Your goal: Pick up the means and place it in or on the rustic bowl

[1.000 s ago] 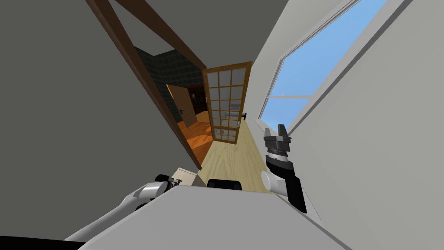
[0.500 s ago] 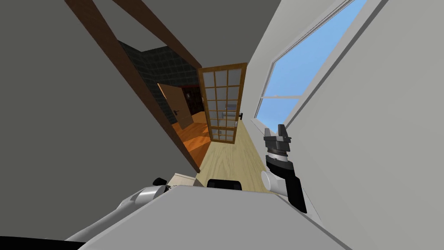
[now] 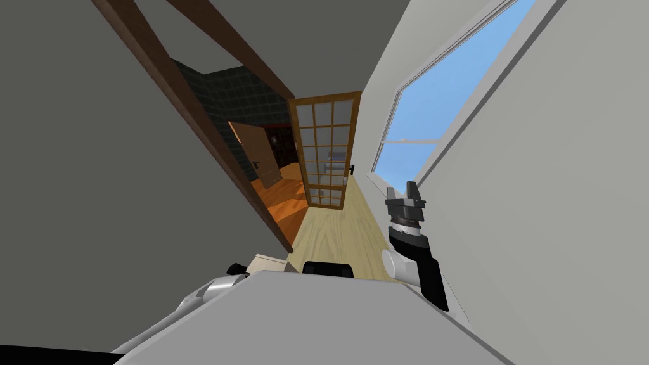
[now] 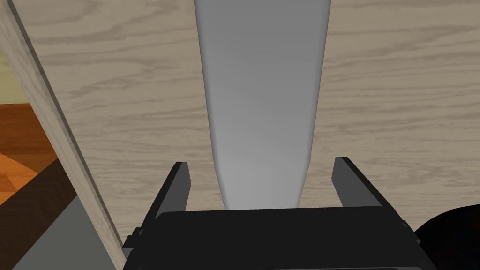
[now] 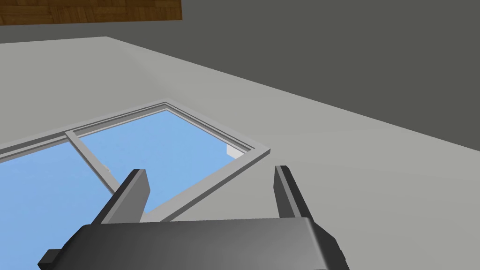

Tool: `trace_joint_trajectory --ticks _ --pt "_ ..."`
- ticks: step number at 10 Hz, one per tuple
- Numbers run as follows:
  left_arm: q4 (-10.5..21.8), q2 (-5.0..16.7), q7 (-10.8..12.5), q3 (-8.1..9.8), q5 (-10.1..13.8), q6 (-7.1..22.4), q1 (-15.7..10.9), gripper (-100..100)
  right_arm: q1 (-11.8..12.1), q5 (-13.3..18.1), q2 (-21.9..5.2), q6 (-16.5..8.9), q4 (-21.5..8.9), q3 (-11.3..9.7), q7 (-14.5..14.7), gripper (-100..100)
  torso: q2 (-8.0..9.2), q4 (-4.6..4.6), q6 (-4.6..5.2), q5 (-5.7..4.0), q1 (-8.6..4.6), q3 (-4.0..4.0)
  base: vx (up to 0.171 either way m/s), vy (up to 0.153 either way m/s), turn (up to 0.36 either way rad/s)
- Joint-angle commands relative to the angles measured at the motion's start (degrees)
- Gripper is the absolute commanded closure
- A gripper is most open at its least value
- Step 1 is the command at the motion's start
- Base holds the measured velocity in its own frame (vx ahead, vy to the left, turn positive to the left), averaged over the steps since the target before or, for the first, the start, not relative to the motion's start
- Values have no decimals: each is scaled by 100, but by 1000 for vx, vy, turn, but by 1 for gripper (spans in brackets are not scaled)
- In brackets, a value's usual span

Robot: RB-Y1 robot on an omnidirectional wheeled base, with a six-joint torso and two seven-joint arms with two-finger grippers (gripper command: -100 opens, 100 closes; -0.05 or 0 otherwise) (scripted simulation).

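Ahead, a window [image 3: 456,95] and glazed door [image 3: 326,152] flank a pale floor [image 3: 345,234]; where the means lies I cannot tell, so its weight and best hold are guesswork. The left claw [image 4: 260,164] and right claw [image 5: 211,171] both stand open, empty.

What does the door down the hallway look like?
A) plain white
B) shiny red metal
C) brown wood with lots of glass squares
C: the door beyond the pale wood floor has a brown wooden frame around a grid of glass panes.
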State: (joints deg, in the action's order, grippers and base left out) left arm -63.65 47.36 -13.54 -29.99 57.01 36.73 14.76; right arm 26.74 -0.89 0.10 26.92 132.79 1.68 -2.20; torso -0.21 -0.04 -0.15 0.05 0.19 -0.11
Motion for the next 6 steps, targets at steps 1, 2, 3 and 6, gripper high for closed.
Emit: trace_joint_trajectory --ticks 1,2,3,6 --pt "0 0 0 0 0 0 0 -100 0 0 0 0 0 0 0 0 0 0 0 0 0 0 1 20 -5" --pt "9 -13 5 0 -13 -14 1 100 0 0 0 0 0 0 0 0 0 0 0 -2 -7 0 0 0 0" --pt "9 -11 5 -2 -11 -11 3 100 0 0 0 0 0 0 0 0 0 2 1 -3 -13 1 0 0 0" --pt "8 -12 5 -1 -11 -11 2 100 0 0 0 0 0 0 0 0 0 1 1 -3 -13 1 0 0 0"
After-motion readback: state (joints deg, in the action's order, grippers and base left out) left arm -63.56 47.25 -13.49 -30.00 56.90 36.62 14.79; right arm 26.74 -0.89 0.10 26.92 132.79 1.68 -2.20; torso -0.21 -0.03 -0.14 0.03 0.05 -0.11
